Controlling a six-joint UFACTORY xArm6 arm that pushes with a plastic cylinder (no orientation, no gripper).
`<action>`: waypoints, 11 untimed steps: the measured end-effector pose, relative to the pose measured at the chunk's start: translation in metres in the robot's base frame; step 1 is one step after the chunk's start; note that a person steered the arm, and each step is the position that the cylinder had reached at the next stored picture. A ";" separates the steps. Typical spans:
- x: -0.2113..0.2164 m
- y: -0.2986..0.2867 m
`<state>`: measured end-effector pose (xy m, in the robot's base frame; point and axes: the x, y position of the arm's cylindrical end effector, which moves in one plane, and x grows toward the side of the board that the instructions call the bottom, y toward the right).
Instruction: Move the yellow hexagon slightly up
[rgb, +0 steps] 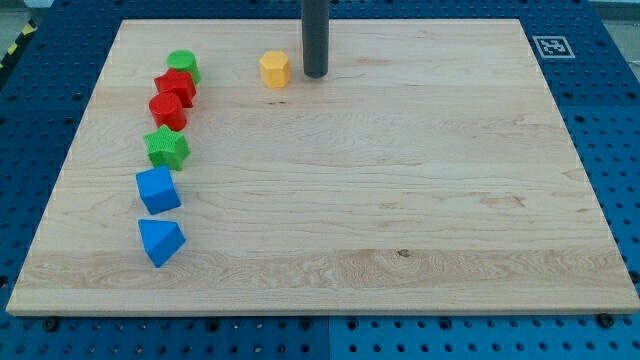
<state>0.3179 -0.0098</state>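
A: Dark rod comes straight down from the view's top edge, upright, no visible tilt. My tip (315, 75) sits on the wooden board (400, 200), just to the view's right of the yellow hexagon (275, 69). Thin gap between them, not touching as far as I can see.

B: End effector state?

A: Plain rod, no jaws, so nothing to spread or pinch. It holds nothing.

B: Where's the hexagon on the board?

A: Near the top edge, left of centre. Well apart from the other blocks.

B: Others?

A: Column down the view's left side. Top to bottom: green round block (184, 66), red block (175, 86), second red block (167, 110), green star (167, 147), blue cube (158, 189), blue wedge-like block (161, 241). The first three touch or overlap in this view; I cannot tell which.

B: Anything cut off or unclear?

A: The rod's upper part and the rest of the arm are out of frame. Red shapes hard to make out. Fiducial tag (549, 46) at the board's top right corner, blue pegboard table (620, 120) around the board.
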 end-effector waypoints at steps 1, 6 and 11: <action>0.034 -0.002; -0.001 -0.053; -0.031 -0.056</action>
